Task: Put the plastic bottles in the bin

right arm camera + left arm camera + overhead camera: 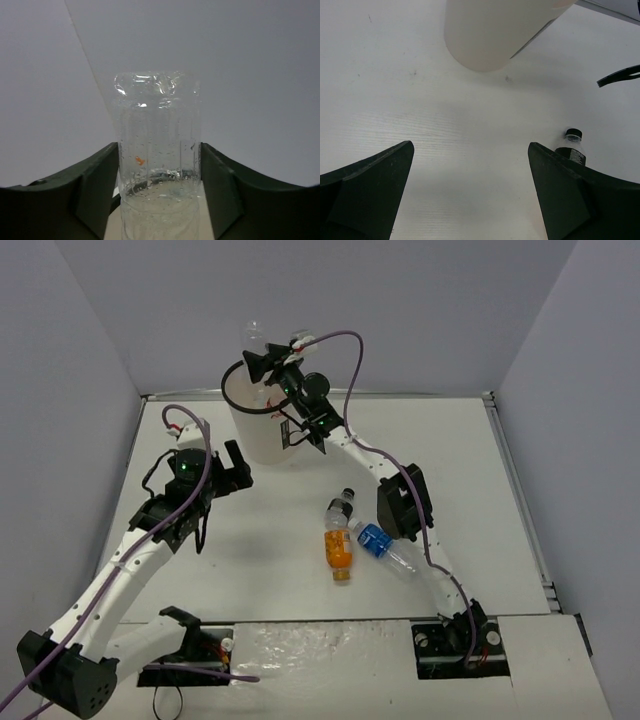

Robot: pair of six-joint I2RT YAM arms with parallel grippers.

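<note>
Clamping clear bottle (157, 110) over bin (250, 435): right gripper (159, 152).

Lab test cell: white table (280, 540), plain grey walls (400, 310).

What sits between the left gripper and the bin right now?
Nothing. The left wrist view shows only bare table between the open left gripper and the bin.

White table (270, 570) w/ grey walls (420, 310) on 3 sides.
</note>
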